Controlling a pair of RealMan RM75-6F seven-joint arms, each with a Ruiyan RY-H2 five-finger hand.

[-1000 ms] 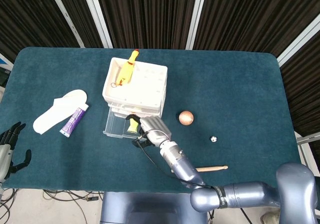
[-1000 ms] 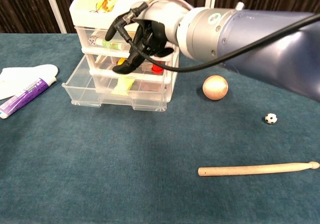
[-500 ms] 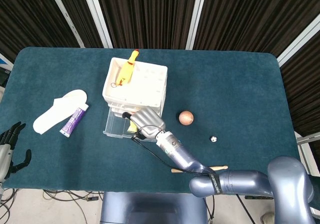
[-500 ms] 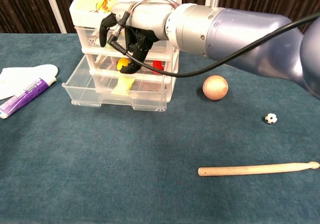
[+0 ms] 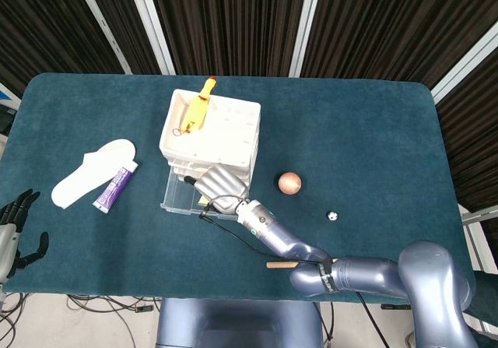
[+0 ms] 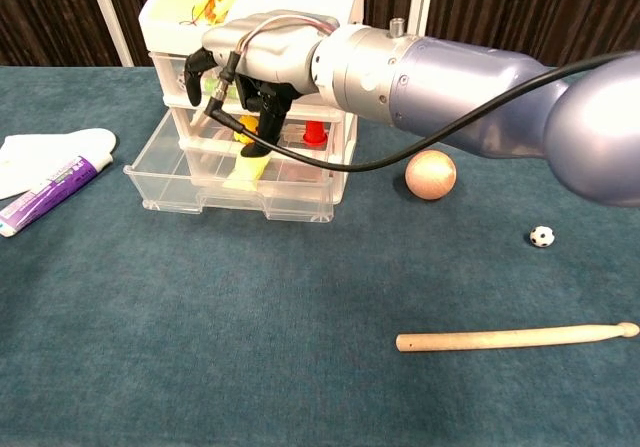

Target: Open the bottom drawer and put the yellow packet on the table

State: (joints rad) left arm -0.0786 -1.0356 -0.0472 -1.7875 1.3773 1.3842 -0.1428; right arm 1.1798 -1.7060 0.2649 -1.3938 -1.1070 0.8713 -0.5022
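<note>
A: What lies nearest?
B: A wooden drumstick (image 6: 515,339) along the near right of the table (image 6: 200,367), and the left hand (image 5: 14,227) off the table's near-left edge, fingers spread and holding nothing.

A: Further in?
B: A small black-and-white ball (image 6: 541,236) on the right, then a copper-coloured ball (image 6: 431,175) just right of the drawer unit (image 5: 212,134). On the left, a purple tube (image 6: 52,196) rests against a white insole (image 5: 89,171).

A: And the right hand?
B: The right hand (image 6: 255,62) hangs over the bottom drawer (image 6: 235,177), which is pulled out towards the near side. Its fingers (image 6: 270,132) curl downward into the open drawer. Whether they pinch anything, I cannot tell.

A: Where is the yellow packet?
B: The yellow packet (image 6: 245,170) lies inside the open bottom drawer, directly beneath those fingertips.

A: Farthest back?
B: A yellow rubber chicken (image 5: 198,105) lies on top of the unit, at its far left corner.
</note>
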